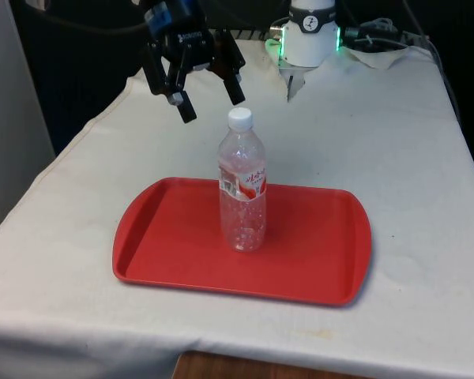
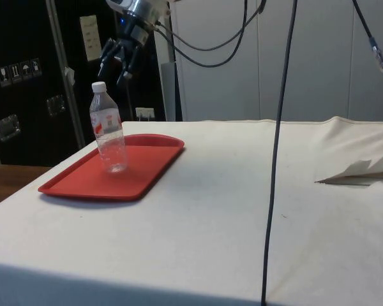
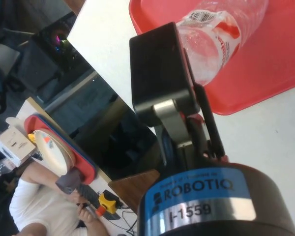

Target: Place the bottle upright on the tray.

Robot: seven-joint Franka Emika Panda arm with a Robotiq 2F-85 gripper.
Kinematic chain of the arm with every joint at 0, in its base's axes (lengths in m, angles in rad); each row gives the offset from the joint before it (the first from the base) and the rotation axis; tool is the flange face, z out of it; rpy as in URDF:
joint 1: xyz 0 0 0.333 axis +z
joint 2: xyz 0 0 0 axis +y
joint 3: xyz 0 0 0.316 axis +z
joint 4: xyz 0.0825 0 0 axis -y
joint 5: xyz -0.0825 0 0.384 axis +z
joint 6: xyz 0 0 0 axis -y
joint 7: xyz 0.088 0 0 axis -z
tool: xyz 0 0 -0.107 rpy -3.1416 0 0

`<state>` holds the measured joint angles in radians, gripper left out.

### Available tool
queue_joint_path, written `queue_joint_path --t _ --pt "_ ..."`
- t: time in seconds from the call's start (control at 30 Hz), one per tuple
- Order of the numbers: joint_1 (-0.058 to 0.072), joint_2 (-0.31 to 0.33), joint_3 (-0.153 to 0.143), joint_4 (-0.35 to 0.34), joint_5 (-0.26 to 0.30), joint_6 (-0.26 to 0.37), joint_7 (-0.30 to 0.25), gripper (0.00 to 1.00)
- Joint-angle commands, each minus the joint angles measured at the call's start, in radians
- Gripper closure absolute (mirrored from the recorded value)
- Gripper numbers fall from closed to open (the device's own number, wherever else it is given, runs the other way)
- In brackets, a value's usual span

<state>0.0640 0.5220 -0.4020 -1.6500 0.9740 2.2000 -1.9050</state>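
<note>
A clear plastic bottle [image 1: 242, 189] with a white cap and a red-and-white label stands upright near the middle of the red tray [image 1: 162, 260]. My gripper [image 1: 212, 106] hangs open and empty in the air, above the cap and slightly behind it, touching nothing. The side view has the bottle [image 2: 108, 137] on the tray [image 2: 150, 166], with the gripper [image 2: 115, 73] a short way above the cap. In the wrist view a black finger [image 3: 162, 69] lies in front of the bottle [image 3: 214, 42] and the tray [image 3: 280, 54].
The tray lies near the table's front edge, with white cloth [image 1: 395, 158] all around it. A black cable [image 2: 277, 159] hangs down over the table in the side view. A cloth fold [image 2: 357, 172] rises near the robot's end. A person in a white shirt [image 3: 39, 206] sits beyond the table edge.
</note>
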Motion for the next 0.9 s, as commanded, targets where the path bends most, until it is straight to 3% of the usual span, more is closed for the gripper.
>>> queue_joint_path --t 0.0,0.03,0.07,0.27,0.3,0.33,0.6,0.63,0.67,0.87 --pt "0.009 -0.003 -0.008 -0.001 -0.019 0.009 0.012 0.00" --pt "0.001 -0.002 0.000 0.000 -0.003 0.000 0.000 0.00" --pt "0.010 -0.004 -0.009 0.000 -0.023 0.009 0.013 0.00" --pt "0.012 -0.015 -0.010 0.004 -0.056 0.009 0.022 0.00" --pt "0.003 -0.012 -0.002 0.005 -0.037 0.000 0.009 0.00" --pt "0.013 -0.016 -0.010 0.005 -0.061 0.009 0.023 0.00" --pt "0.017 -0.029 -0.010 0.013 -0.105 0.008 0.040 0.00" --pt "0.007 -0.026 -0.002 0.015 -0.086 0.000 0.027 0.00" --pt "0.017 -0.030 -0.011 0.014 -0.110 0.008 0.042 0.00" --pt "0.022 -0.040 -0.011 0.021 -0.146 0.007 0.057 0.00"
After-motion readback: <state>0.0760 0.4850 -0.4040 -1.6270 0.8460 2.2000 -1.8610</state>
